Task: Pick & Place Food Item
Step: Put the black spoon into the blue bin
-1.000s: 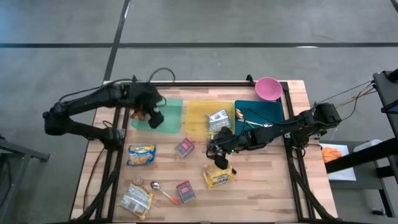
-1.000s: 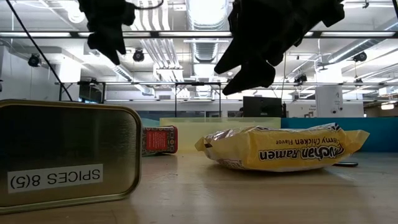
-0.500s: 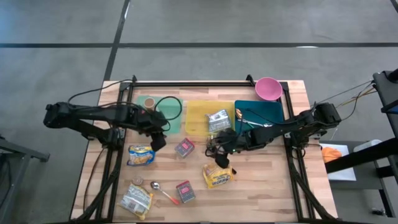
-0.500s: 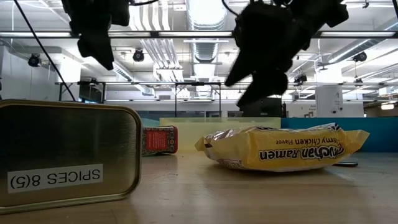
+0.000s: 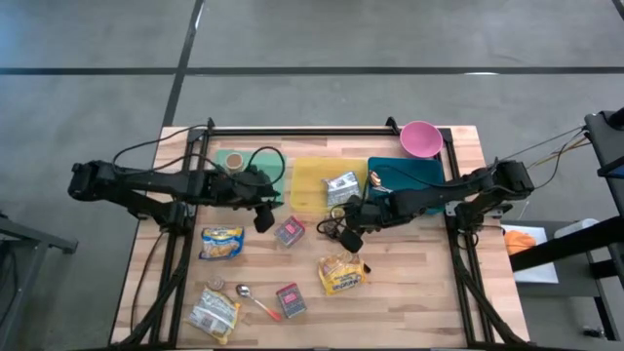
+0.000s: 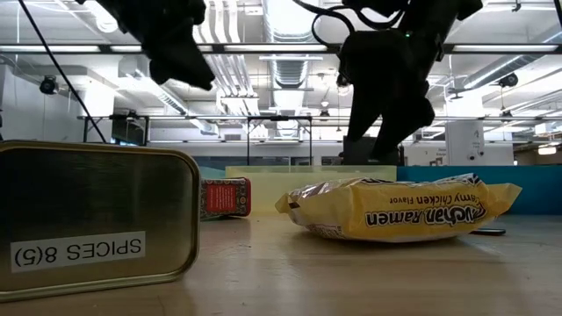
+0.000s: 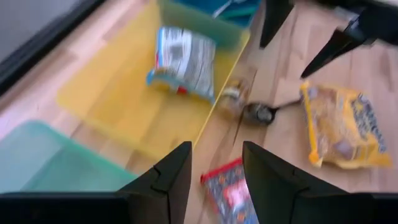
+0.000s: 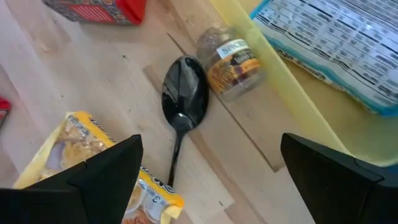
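Observation:
My left gripper [image 5: 263, 218] hangs open just left of a red packet [image 5: 289, 231], which lies flat on the wood and shows below its fingers [image 7: 230, 193]. My right gripper [image 5: 349, 241] is wide open, pointing down over a black spoon [image 8: 185, 99] and a small spice jar [image 8: 233, 62] lying on its side against the yellow tray [image 5: 307, 190]. A yellow ramen packet [image 5: 341, 275] lies flat toward the near edge from it. A silver-and-blue packet [image 5: 341, 185] rests in the yellow tray. Neither gripper holds anything.
A green tray [image 5: 273, 180] carries a brown-lidded jar [image 5: 234, 159]. A teal tray [image 5: 414, 175] and a pink bowl [image 5: 420, 138] stand at the far right. More packets [image 5: 221, 244] [image 5: 214, 312], a red tin [image 5: 291, 300] and a spoon [image 5: 255, 300] lie near the front.
My left gripper has swung from above the green tray toward the table's right and near edge, and has come down beside the red packet. My right gripper has stayed over the spoon and jar but has tipped more steeply downward and rolled.

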Controlling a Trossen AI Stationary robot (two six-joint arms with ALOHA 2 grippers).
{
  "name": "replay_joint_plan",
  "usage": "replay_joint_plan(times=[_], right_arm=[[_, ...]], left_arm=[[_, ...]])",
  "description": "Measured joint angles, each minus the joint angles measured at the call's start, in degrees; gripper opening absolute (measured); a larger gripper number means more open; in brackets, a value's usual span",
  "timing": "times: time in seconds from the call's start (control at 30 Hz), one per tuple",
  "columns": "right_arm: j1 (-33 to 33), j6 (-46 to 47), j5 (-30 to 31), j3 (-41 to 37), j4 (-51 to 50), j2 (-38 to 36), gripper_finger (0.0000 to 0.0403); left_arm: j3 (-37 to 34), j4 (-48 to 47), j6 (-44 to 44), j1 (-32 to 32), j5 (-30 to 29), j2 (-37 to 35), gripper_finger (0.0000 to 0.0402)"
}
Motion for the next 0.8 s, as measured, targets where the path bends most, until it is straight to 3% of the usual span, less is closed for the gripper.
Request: replay_joint_plan(times=[0.2, 0.43, 0.63, 0.8], right_arm=[[0.0, 5.0, 0.0, -2.0, -1.3, 0.9, 0.0363], [0.0, 5.9, -3.8, -1.5, -0.8, 5.5, 0.0297], [0.0, 1.0, -8.5, 3.0, -0.6, 10.2, 0.0243], [0.0, -3.4, -9.0, 8.3, -4.0, 14.6, 0.0212]], left_arm=[[0.7, 3.4, 3.7, 0.1, 0.0, 0.0, 0.0149], [0.4, 2.1, 4.3, 0.1, 0.0, 0.0, 0.0149], [0.4, 1.8, 4.3, 0.1, 0.0, 0.0, 0.0149], [0.4, 1.7, 4.3, 0.1, 0.0, 0.0, 0.0149]])
